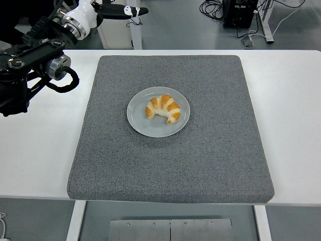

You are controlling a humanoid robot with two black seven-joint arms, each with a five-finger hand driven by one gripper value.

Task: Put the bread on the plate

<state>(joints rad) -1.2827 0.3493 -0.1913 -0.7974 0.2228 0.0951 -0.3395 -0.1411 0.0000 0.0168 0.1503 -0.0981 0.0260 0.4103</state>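
Golden-brown, crescent-shaped bread roll [163,108] resting on the round pale grey plate [142,124], a little up and right of the plate's centre, free of any grasp. Plate set on the dark grey speckled mat [210,150], left of the mat's middle, with the mat covering most of the white worktop [291,100]. Left hand [123,10] far up at the picture's top edge, beyond the worktop's far side, well apart from the bread and up-left of it. Dark fingers [136,10] stretched out towards the right, roughly level, holding nothing; visible ones lying straight and close together, the rest hard to make out against the background. White wrist section just behind them, then the black left arm [35,60] with its round joints running down-left across the worktop's far left corner to the picture's left edge. Bread's long axis running from the left, slightly up, to the right, slightly down; arched back turned towards the far side, both tips and the hollow of the curve turned towards the near edge. Left tip close to the plate's middle, right tip nearer the right rim.
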